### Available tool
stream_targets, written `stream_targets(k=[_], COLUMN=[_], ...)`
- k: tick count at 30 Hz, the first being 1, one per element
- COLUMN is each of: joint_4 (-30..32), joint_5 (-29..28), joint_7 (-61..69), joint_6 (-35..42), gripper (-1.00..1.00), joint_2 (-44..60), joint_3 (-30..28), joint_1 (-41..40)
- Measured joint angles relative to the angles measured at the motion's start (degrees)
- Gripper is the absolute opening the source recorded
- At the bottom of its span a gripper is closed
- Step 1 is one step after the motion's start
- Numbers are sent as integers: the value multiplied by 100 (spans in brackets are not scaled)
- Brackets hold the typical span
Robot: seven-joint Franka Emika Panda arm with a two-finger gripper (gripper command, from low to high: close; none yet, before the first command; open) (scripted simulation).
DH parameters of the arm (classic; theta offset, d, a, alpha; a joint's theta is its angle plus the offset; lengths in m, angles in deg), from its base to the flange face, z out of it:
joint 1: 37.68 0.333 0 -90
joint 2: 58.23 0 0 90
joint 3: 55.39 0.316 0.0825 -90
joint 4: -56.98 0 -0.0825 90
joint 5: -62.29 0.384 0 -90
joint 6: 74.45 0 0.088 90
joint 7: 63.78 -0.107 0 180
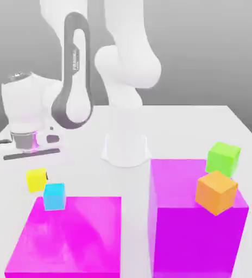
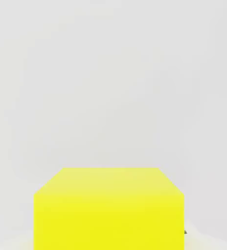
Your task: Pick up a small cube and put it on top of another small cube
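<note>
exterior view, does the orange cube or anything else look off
The orange cube sits turned at an angle to the tall magenta block under it, close to the top's front corner on the exterior view's right, and may overhang slightly. Nothing looks spilled or damaged.

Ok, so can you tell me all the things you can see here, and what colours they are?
yellow cube: one, bright yellow, on the table, beside the cyan cube
cyan cube: one, cyan, at the low magenta block's far edge
orange cube: one, orange, on the tall magenta block
lime-green cube: one, lime green, behind the orange cube
magenta blocks: two, low on the exterior view's left, tall on its right
table: one, white
arm: one, white
gripper: one, empty
</note>
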Motion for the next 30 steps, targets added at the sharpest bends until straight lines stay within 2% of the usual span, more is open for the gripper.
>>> stream_targets(k=[2, 8, 25, 30], joint_4=[-108, -1212, -3976, -4542], joint_5=[-318, -794, -387, -151], joint_7=[-80, 822, 3687, 4326], joint_6=[222, 1453, 4406, 4999], gripper=[-100, -100, -100, -100], joint_2=[-88, -191, -458, -495], joint_3=[107, 517, 1800, 2083], joint_1=[-29, 767, 3551, 4160])
